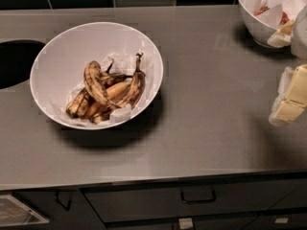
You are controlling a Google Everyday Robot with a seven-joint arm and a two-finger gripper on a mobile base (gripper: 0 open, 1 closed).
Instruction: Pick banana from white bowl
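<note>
The gripper (280,75) hangs above the counter (211,109), fingers (295,92) spread apart and empty. The banana (96,83) lies atop other bananas (128,91) in the bowl (53,56), well left of the fingers.

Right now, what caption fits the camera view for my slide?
Far right, the gripper hangs apart from the arched banana in the white bowl.

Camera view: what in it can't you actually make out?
The gripper, at the right edge: cut off by the frame, arm out of view.
The banana: its underside is hidden, lying on other bananas in the white bowl.
The second bowl, top right: cut by the top edge, contents mostly under paper.
The dark opening, left: cut by the edge, black inside.
</note>
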